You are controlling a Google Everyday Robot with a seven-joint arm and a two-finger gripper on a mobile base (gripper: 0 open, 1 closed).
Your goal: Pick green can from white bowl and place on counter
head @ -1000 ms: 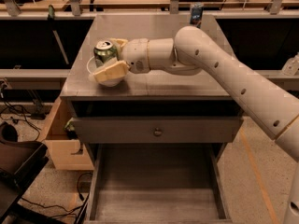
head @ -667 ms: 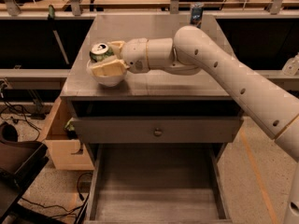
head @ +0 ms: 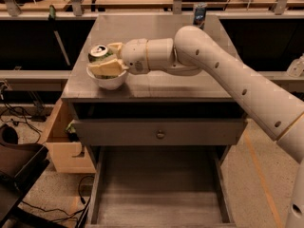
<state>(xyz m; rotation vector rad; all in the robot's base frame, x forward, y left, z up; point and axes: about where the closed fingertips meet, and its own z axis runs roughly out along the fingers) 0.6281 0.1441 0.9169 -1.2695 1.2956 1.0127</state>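
The green can (head: 98,52), with its silver top showing, stands in the white bowl (head: 108,81) at the front left of the counter (head: 190,82). My gripper (head: 106,58) reaches in from the right on the white arm. Its pale fingers (head: 107,68) sit on the near and far sides of the can, shut on it. The can's lower part is hidden by the near finger and the bowl's rim. I cannot tell whether the can still rests on the bowl's bottom.
A tall slim silver-and-blue can (head: 200,14) stands at the counter's back right edge. Below the top is a knobbed drawer (head: 160,133), and a lower drawer (head: 159,189) is pulled open. A wooden box (head: 64,148) sits left of the cabinet.
The gripper and the green can have shifted a little to the left over the bowl. The fingers now sit tighter around the can. The bowl has stayed in place.
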